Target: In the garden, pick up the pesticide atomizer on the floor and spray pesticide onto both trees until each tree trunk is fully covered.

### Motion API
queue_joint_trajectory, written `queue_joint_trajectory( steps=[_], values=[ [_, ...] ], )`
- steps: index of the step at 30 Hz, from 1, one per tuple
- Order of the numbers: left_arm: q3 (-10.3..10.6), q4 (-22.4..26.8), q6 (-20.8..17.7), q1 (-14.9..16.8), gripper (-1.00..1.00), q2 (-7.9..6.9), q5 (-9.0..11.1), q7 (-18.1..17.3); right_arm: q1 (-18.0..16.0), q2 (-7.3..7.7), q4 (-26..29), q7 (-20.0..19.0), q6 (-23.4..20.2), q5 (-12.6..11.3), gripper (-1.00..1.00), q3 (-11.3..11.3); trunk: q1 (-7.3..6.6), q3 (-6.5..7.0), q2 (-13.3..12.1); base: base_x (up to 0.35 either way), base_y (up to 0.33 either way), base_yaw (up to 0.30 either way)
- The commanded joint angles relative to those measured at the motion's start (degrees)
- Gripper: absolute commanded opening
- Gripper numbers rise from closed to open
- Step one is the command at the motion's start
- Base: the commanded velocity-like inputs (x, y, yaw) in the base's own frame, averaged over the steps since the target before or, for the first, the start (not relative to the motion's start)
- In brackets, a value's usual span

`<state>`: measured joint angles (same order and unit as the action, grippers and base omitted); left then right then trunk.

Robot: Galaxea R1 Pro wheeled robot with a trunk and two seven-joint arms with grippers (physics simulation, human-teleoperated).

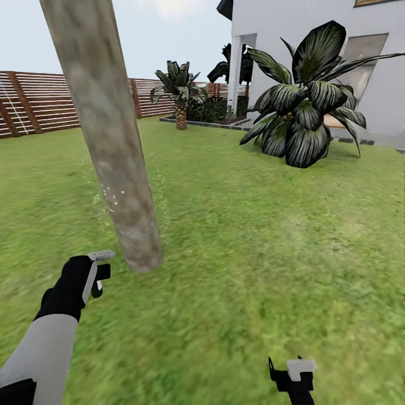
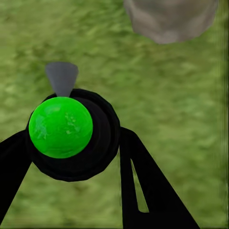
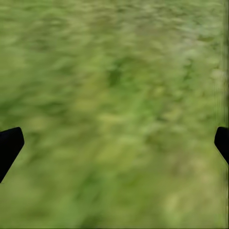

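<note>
- Gripping the pesticide atomizer [image 2: 67,131], left pincer [image 1: 97,277] hovered beside the tree trunk [image 1: 107,140].
- Pesticide [image 1: 112,197] specks dotted the trunk.
- Right pincer [image 3: 114,143] gaped over the floor [image 1: 253,236].

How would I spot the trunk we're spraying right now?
Left of the white house and in front of the wooden fence, one thick tree trunk leans up out of the grass, just ahead of the left tool. Unlike the short palm, it's bare, grey-brown and dusted with whitish specks.

The tree trunk [image 1: 107,140] rises just ahead of the left pincer [image 1: 100,275] (fence [image 1: 34,101] far behind).
</note>
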<state>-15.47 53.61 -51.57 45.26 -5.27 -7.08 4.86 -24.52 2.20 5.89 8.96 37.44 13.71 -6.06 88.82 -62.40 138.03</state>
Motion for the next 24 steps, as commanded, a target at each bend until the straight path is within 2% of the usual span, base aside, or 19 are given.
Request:
queue_joint_trajectory(
  steps=[1, 10, 19, 24],
  values=[
    [0.00, 0.00, -0.02, 0.00, -1.00, 0.00, -0.04, -0.03, 0.00, 0.00, 0.00, 0.00, 0.00, 0.00, 1.00, 0.00, 0.00, 0.00, 0.00, 0.006, -0.269, 0.000],
    [0.08, 0.04, -0.01, 0.01, -1.00, 0.00, -0.04, -0.03, 0.00, 0.00, 0.00, 0.00, 0.00, 0.00, 1.00, 0.00, 0.00, 0.00, 0.00, 0.006, -0.272, 0.000],
    [0.23, 0.09, -0.02, 0.03, -1.00, 0.07, -0.03, -0.03, 0.00, 0.00, 0.00, 0.00, 0.00, 0.00, 1.00, 0.00, 0.00, 0.00, 0.00, 0.118, -0.259, 0.001],
    [0.25, 0.09, -0.01, 0.02, -1.00, 0.09, -0.04, -0.03, 0.00, 0.00, 0.00, 0.00, 0.00, 0.00, 1.00, 0.00, 0.00, 0.00, 0.00, 0.007, -0.273, 0.118]
  ],
)
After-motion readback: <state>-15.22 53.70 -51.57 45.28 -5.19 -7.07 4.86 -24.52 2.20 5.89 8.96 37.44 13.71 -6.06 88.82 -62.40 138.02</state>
